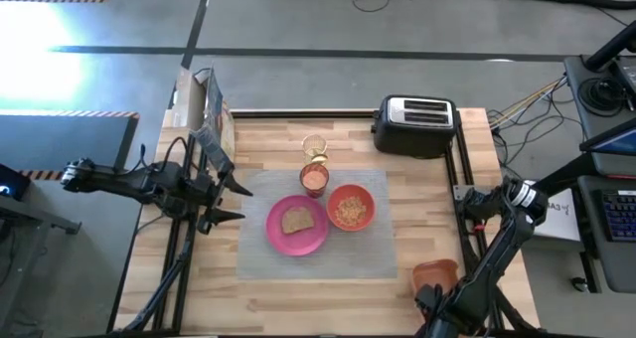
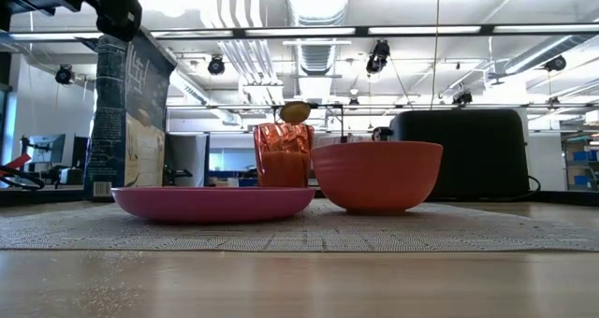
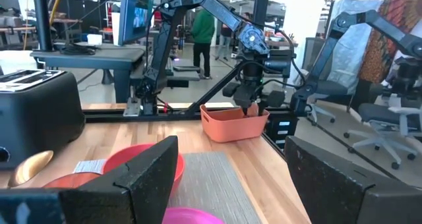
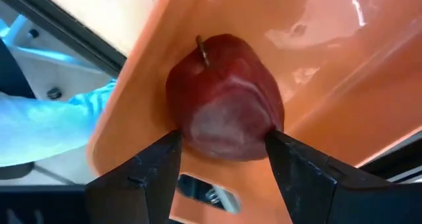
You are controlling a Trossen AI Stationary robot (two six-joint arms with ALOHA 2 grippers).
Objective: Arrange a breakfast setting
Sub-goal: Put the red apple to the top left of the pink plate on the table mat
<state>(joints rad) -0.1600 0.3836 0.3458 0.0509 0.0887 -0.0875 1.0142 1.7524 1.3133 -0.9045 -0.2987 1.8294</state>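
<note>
A grey placemat (image 1: 318, 249) lies mid-table. On it stand a pink plate (image 1: 310, 241) with toast (image 1: 296, 220), an orange bowl (image 1: 350, 207) and a small orange cup (image 1: 314, 179). Behind the cup is a clear glass (image 1: 315, 144) holding a gold spoon (image 2: 295, 112). A red apple (image 4: 224, 95) lies on its side in the orange tray (image 1: 435, 271) at the near right. My right gripper (image 4: 224, 138) points steeply down into the tray, open, one finger at each side of the apple. My left gripper (image 1: 231, 201) hovers level at the placemat's left edge, wide open, holding nothing. My right gripper comes at the apple from above, slanting. Its two fingers (image 4: 165, 158) stand close against the apple's opposite sides (image 4: 188, 128). I cannot tell whether they touch it. The apple rests on the tray's floor with its stem pointing sideways.
A black-and-silver toaster (image 1: 414, 125) stands at the far right and a cereal box (image 1: 204, 109) at the far left. Bare wood lies along the near edge. People and other robot arms show in the room beyond the table.
</note>
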